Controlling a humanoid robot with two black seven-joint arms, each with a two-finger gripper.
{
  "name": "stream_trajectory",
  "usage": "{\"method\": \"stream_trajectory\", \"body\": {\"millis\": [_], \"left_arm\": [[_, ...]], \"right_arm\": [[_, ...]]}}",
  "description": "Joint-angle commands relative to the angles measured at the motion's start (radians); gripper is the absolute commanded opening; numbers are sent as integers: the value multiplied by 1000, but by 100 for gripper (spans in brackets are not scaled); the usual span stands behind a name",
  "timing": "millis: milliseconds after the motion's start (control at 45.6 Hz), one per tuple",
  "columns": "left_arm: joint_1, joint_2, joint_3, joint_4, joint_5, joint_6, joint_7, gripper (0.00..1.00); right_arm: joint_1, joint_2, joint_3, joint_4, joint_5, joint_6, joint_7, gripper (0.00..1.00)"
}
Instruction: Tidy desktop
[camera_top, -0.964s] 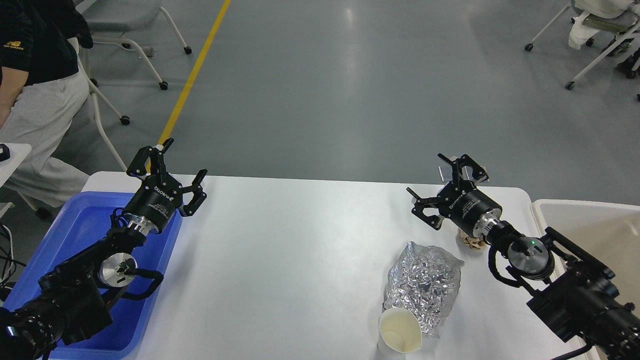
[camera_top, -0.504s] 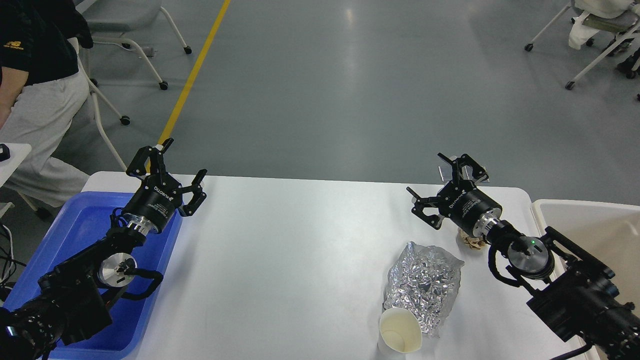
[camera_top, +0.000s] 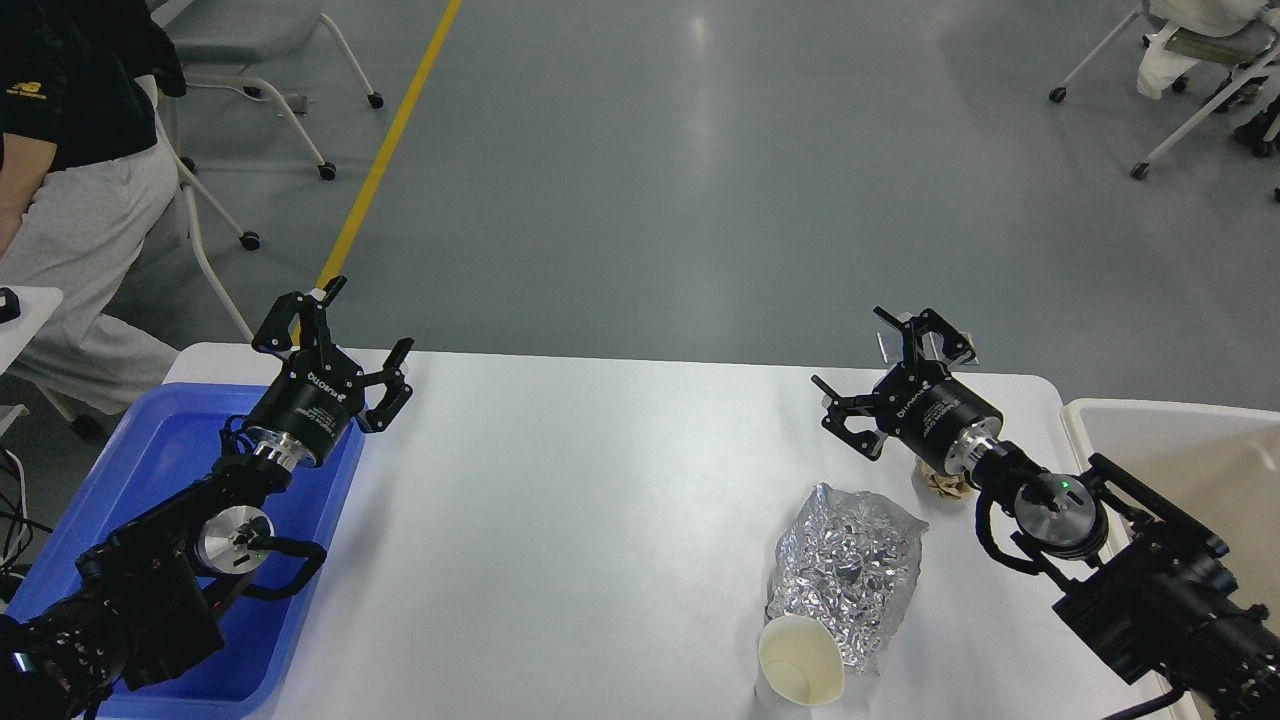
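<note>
Grippers (camera_top: 343, 318) (camera_top: 893, 366) both hanging spread wide, holding nothing. Desktop (camera_top: 580, 500) is lying before me, long axis left-right. Tray (camera_top: 160, 440) sitting left; bin (camera_top: 1170, 450) right; cup (camera_top: 800, 672) lying beside foil (camera_top: 848, 570).

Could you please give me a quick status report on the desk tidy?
Left tool and right tool open, empty. White rectangular desktop still holds crumpled silver foil bag, white paper cup, small tan object. Nothing in the way.
</note>
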Motion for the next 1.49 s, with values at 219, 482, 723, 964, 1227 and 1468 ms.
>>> {"method": "stream_trajectory", "body": {"millis": [219, 482, 723, 964, 1227, 1468], "left_arm": [[0, 0, 0, 0, 0, 0, 0, 100], [0, 0, 0, 0, 0, 0, 0, 100], [-3, 0, 1, 0, 0, -2, 2, 100], [-3, 0, 1, 0, 0, -2, 3, 100], [-3, 0, 1, 0, 0, -2, 3, 100], [-3, 0, 1, 0, 1, -2, 6, 100]], "right_arm": [[-16, -65, -8, 9, -3, 3, -2, 100], [-16, -134, -68, 67, -35, -6, -2, 100], [25, -291, -195, 153, -40, -21, -2, 100], [80, -493, -351, 309, -38, -28, -2, 100], [221, -736, -558, 681, -40, -176, 0, 100], [460, -846, -877, 891, -32, -336, 9, 100]]}}
